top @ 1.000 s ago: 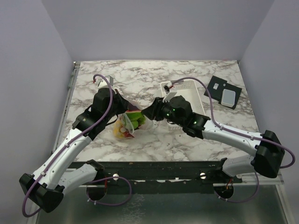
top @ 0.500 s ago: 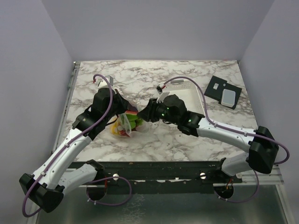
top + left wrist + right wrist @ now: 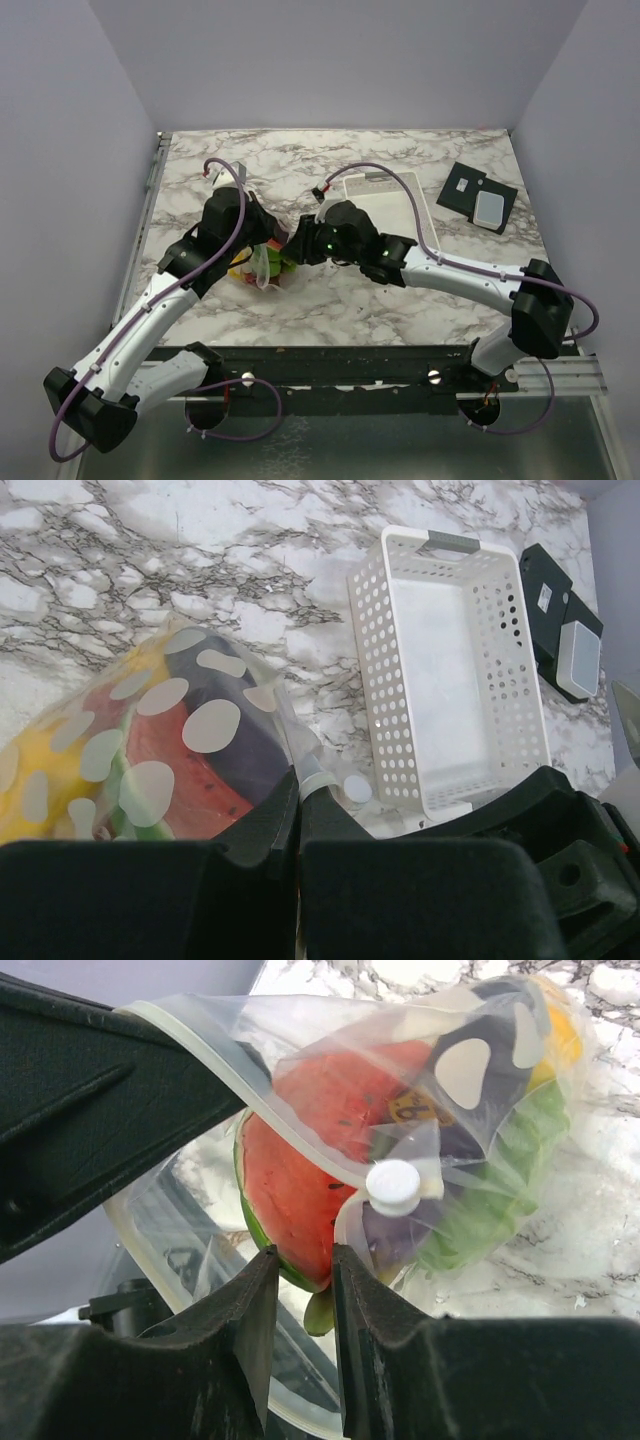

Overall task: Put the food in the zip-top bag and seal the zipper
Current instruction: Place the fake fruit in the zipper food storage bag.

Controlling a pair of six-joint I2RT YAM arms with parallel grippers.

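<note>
Right now the left gripper (image 3: 298, 805) is clamped fully closed on a corner of the bag (image 3: 150, 745). The bag sits over the marble table (image 3: 330, 310) between the two arms, left of the white basket (image 3: 372, 670). A watermelon slice (image 3: 300, 1180) and purple eggplant (image 3: 250, 755) show through it. The right gripper (image 3: 300, 1270) has its jaws narrowly apart with bag film between them; whether they pinch it, I cannot tell.

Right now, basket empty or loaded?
Empty. Left wrist view shows the bare white floor of the basket; the food sits inside the zip-top bag.
</note>
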